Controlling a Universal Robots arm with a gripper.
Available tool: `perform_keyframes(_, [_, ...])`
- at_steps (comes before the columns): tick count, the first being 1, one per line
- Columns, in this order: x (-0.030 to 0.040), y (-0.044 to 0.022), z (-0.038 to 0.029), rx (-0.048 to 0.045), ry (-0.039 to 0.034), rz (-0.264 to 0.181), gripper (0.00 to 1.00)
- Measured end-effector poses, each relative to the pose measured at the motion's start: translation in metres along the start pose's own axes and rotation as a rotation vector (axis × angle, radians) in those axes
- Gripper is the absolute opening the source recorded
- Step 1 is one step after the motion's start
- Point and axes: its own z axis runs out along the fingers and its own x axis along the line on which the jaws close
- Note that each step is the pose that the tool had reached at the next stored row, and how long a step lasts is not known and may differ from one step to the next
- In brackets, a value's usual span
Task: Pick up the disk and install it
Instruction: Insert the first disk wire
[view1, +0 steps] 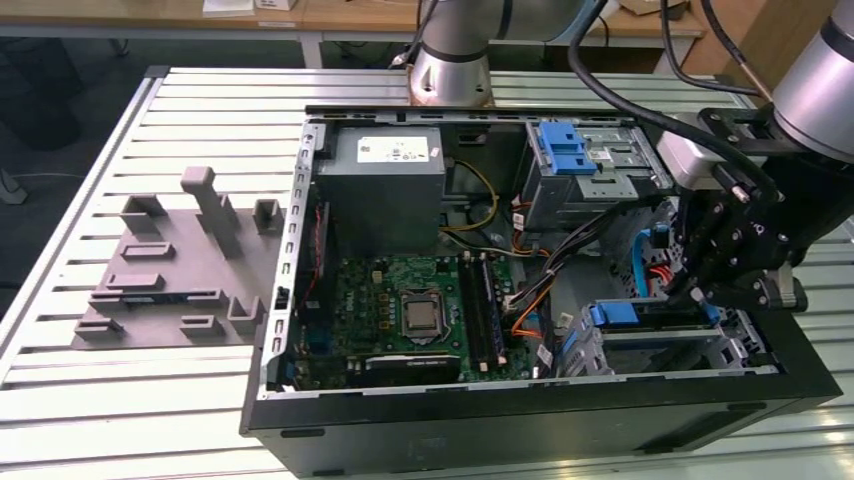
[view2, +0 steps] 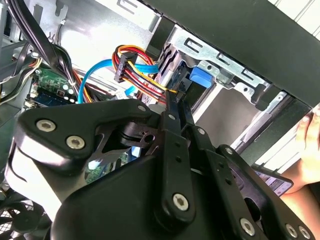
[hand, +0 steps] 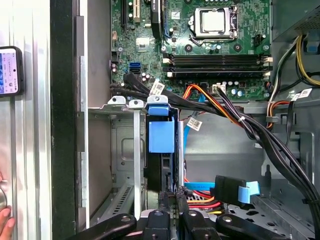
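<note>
The disk (hand: 161, 172) stands on edge in the drive cage (hand: 125, 150) at the case's front corner, its blue bracket (hand: 161, 132) on the exposed end. In the exterior view the blue bracket (view1: 621, 314) sits at the cage's top, on that view's right. My gripper (view1: 690, 293) hangs just above that cage. In both wrist views its two thin black fingers (view2: 172, 117) lie close together, and the gripper (hand: 171, 194) tip rests at the disk's edge beside the cable plugs. The disk's bracket tab (view2: 200, 78) shows just past the fingertips.
The open case (view1: 534, 420) lies on a slatted table. It holds the motherboard (view1: 414, 310), a grey box with a white sticker (view1: 387, 190) and an upper bay with a blue latch (view1: 567, 150). Orange, blue and black cables (hand: 235, 120) cross beside the cage. A grey fixture (view1: 174, 260) lies left. A hand (view2: 307, 145) and phone (hand: 10, 70) are outside the case.
</note>
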Motion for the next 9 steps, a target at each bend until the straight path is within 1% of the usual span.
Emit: perform_keyframes(9, [-0.0001, 0.0000, 0.0026, -0.0001, 0.0001, 0.000, 0.16])
